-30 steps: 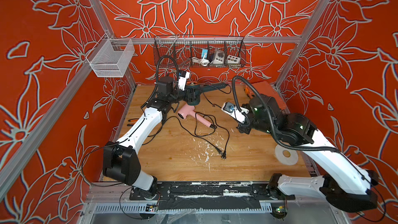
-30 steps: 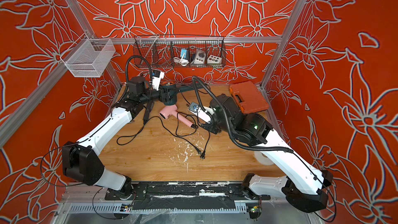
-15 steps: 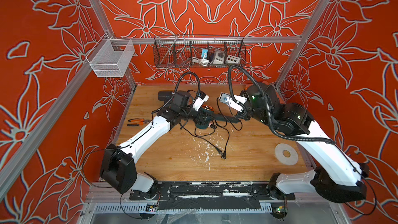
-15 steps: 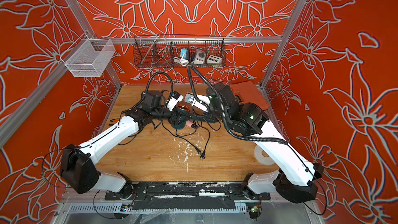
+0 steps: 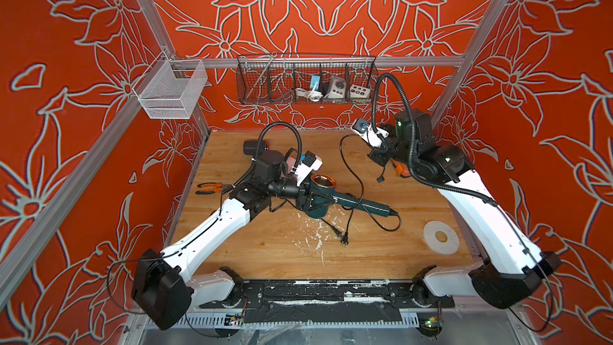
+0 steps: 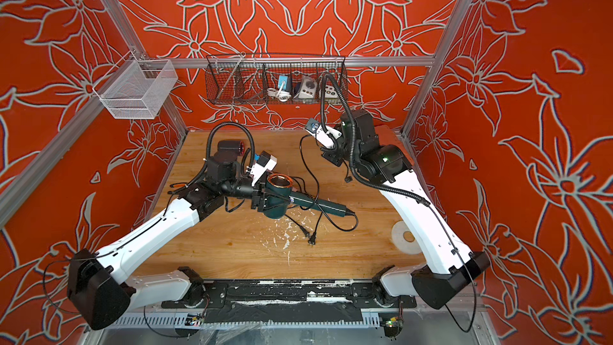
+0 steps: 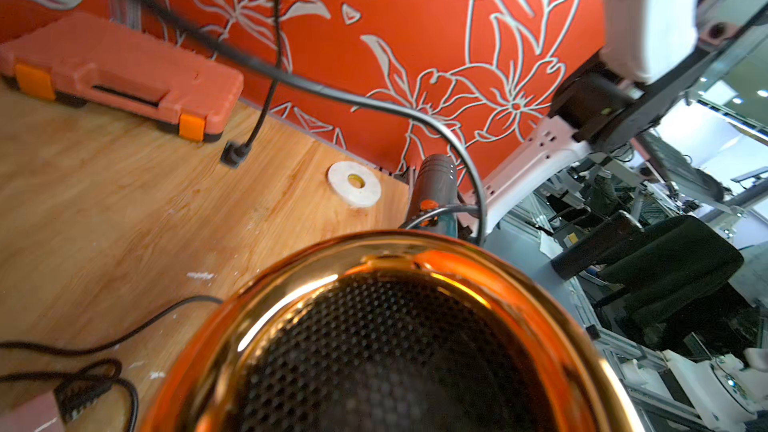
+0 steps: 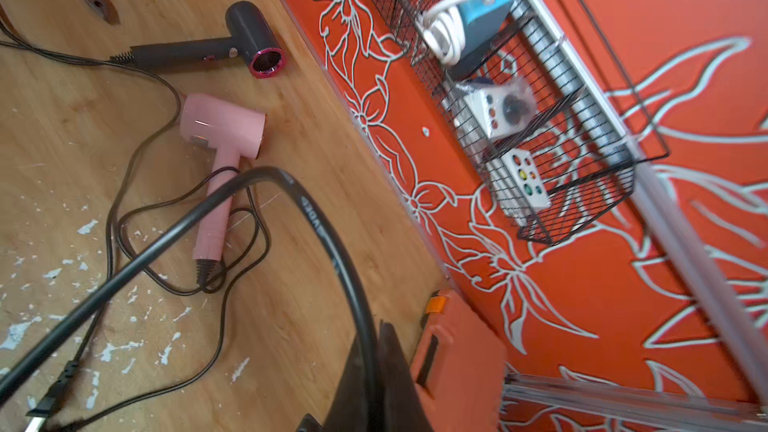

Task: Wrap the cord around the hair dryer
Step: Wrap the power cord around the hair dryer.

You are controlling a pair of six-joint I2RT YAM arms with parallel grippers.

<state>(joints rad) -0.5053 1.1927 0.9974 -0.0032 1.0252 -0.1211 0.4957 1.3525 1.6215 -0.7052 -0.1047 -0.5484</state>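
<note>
The teal hair dryer (image 5: 318,202) (image 6: 277,202) with a gold nozzle ring is held sideways high above the middle of the table, my left gripper (image 5: 306,195) (image 6: 262,195) shut on its barrel. Its gold ring (image 7: 374,268) fills the left wrist view and hides the fingers. The black cord (image 5: 341,157) (image 6: 303,157) (image 7: 374,103) (image 8: 324,218) leaves the handle end, hangs in a loop and rises to my right gripper (image 5: 376,157) (image 6: 331,157) (image 8: 376,351), raised at the back right and shut on it. The plug (image 7: 235,155) dangles below that grip.
A pink dryer (image 8: 224,126) and a dark dryer (image 5: 253,147) (image 8: 249,43) lie at the back with loose cords and a plug (image 5: 345,238). An orange case (image 7: 124,72) sits under the right arm. Pliers (image 5: 209,188), a tape roll (image 5: 441,237) and wire baskets (image 5: 306,81) are also around.
My left gripper has carried the teal dryer from the back of the table to its middle. The right gripper has lifted the cord and drawn it back and to the right.
</note>
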